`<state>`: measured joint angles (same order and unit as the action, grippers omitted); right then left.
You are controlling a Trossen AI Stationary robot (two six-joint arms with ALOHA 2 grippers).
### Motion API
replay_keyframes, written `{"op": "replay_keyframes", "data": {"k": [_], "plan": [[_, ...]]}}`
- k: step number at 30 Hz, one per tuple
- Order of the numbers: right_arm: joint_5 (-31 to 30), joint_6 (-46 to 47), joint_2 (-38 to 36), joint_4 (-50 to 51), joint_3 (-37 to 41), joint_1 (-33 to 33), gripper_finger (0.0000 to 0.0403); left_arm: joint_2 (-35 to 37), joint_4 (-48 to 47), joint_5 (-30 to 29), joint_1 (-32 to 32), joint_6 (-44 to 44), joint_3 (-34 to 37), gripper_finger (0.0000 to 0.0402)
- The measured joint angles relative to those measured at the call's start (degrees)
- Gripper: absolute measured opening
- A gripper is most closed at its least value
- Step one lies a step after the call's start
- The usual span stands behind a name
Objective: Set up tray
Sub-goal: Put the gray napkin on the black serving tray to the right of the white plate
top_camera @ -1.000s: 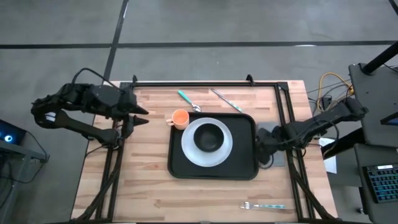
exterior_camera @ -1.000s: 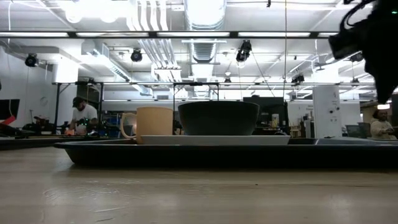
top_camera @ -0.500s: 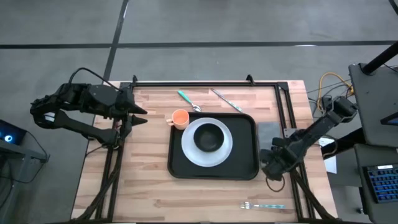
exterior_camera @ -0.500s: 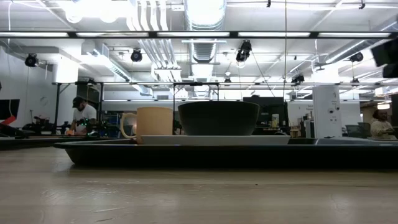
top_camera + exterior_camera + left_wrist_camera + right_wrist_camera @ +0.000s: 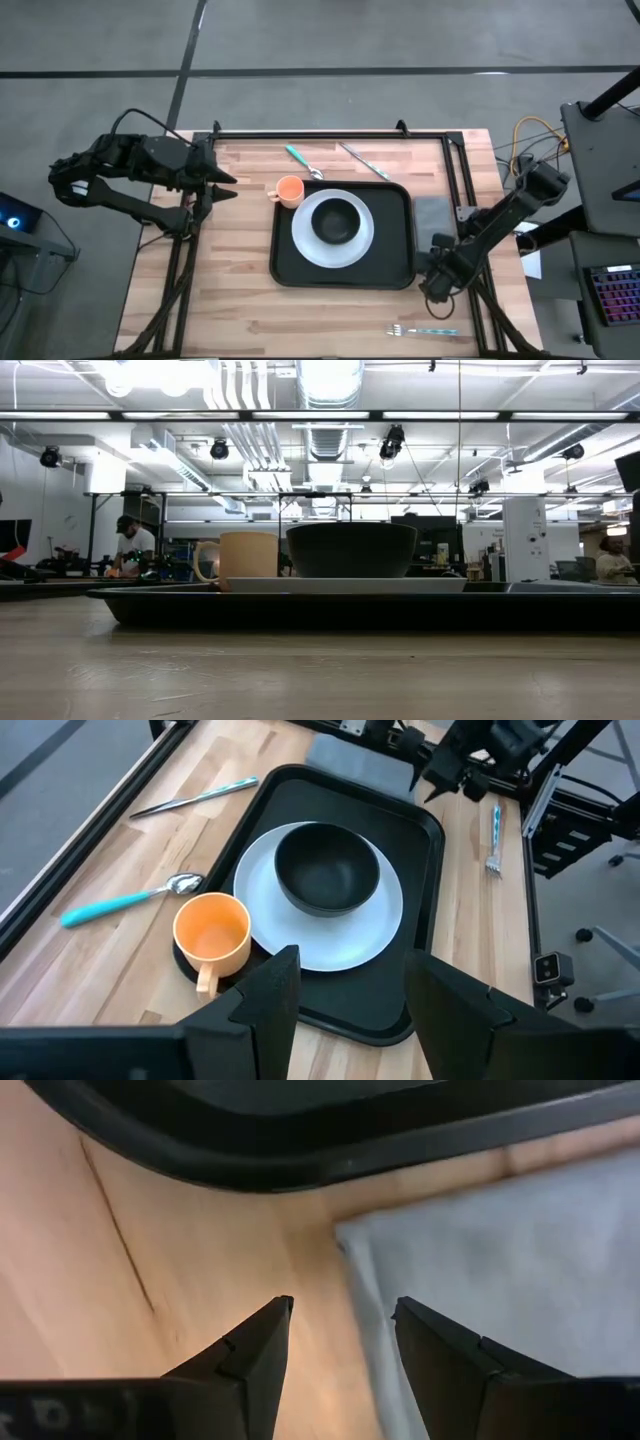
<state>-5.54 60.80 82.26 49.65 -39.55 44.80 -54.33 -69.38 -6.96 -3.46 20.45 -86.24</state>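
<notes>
The black tray (image 5: pixel 395 272) (image 5: pixel 425 830) lies in the middle of the table. It carries a white plate (image 5: pixel 304 240) with a dark bowl (image 5: pixel 337 220) on it. An orange cup (image 5: pixel 288 190) (image 5: pixel 248 555) stands at the tray's far left corner. A grey folded napkin (image 5: pixel 437 215) (image 5: pixel 500 1250) lies flat just right of the tray. My right gripper (image 5: pixel 432 286) (image 5: pixel 340 1315) is open, low over the wood by the tray's near right corner, with a napkin corner just ahead of its fingers. My left gripper (image 5: pixel 225 186) (image 5: pixel 350 960) is open and waits at the table's left edge.
A teal-handled spoon (image 5: pixel 300 160) and a knife (image 5: pixel 362 160) lie on the wood beyond the tray. A fork (image 5: pixel 425 330) lies near the table's near right corner. Black frame rails (image 5: pixel 330 133) run along the far, left and right edges. People show in the room behind.
My right gripper has moved from the napkin's place beside the tray toward the table's near edge, ending by the tray's near right corner. The arm has left the low view's upper right. The left arm has kept still.
</notes>
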Motion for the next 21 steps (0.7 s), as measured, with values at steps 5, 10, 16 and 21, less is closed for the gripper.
{"op": "replay_keyframes", "data": {"k": [5, 10, 16, 21], "plan": [[0.09, -0.13, 3.53, -0.61, -0.23, -0.01, 0.0153, 0.01, 0.0, 0.0, 0.0, 0.48, 0.0, 0.0159], [0.43, -1.12, 5.06, -1.37, -0.42, 0.0, 0.0072, 0.0, 0.02, 0.0, 0.0, 1.33, 0.0, 0.0159], [1.06, 0.88, 4.13, -1.81, -0.35, 0.0, 0.001, 0.0, 0.02, 0.0, 0.0, 1.38, 0.0, 0.0159], [0.79, 6.28, 0.16, 6.29, -5.2, 0.85, 0.0008, 0.0, 0.02, -0.01, 0.0, 1.28, 0.0, 0.0159]]}}
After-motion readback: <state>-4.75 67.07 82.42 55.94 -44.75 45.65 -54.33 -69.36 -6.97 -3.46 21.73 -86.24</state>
